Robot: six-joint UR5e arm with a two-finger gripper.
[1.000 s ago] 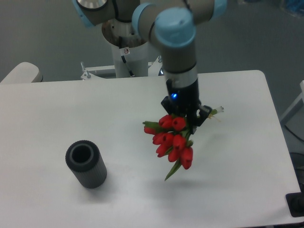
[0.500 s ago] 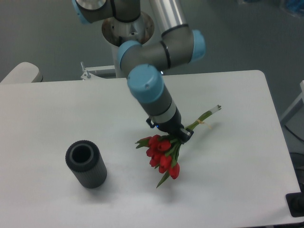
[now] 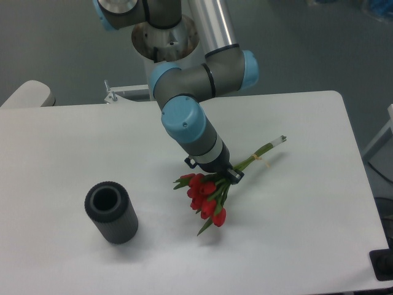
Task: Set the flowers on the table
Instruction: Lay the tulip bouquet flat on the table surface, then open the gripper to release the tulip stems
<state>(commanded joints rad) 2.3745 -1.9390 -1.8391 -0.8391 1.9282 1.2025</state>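
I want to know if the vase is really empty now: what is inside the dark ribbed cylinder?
The dark ribbed cylinder stands upright on the table, and its open top shows only a dark hollow. Nothing sticks out; its bottom is hidden in shadow. The flowers are outside it, at the gripper.

light: even, soft overhead | shadows: faint, under objects | focus: slightly soft | glare: mild

Single fixed view — a camera set high opposite the arm's base, looking obliquely down across the table (image 3: 73,141) toward the arm's pedestal (image 3: 164,43) at the far edge. The framing is moderately close: the tabletop fills most of the picture, its near and left edges cropped, with grey floor visible beyond and to the right.
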